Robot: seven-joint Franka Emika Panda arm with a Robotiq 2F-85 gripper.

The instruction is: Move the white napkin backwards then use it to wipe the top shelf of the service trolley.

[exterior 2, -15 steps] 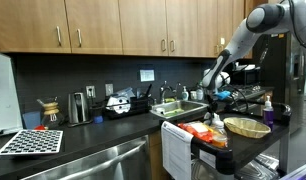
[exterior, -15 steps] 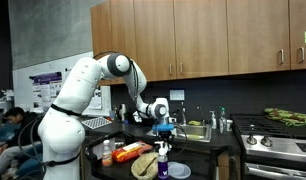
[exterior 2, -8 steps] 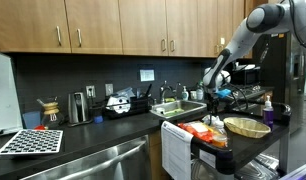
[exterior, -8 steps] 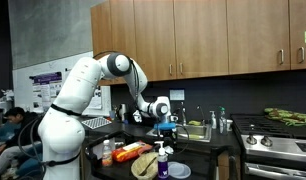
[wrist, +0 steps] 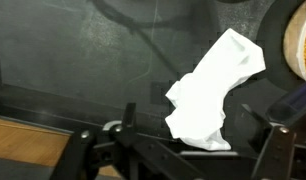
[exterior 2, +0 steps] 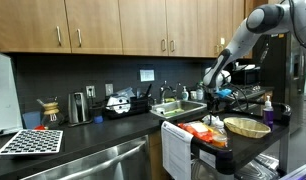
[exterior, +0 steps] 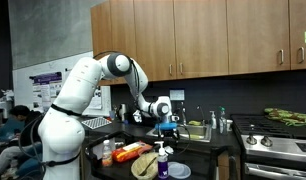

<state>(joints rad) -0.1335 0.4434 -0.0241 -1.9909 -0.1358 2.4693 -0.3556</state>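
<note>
Evidently not yet begun: hovering over the white napkin on the top shelf with the gripper spread wide, empty; left to do: grasping, dragging backwards, wiping

The white arm rises from its base, folds at a high elbow and reaches forward and down. Its wrist is turned so that the gripper points downward. In the wrist view the two fingers stand wide apart, the jaws spread.
</note>
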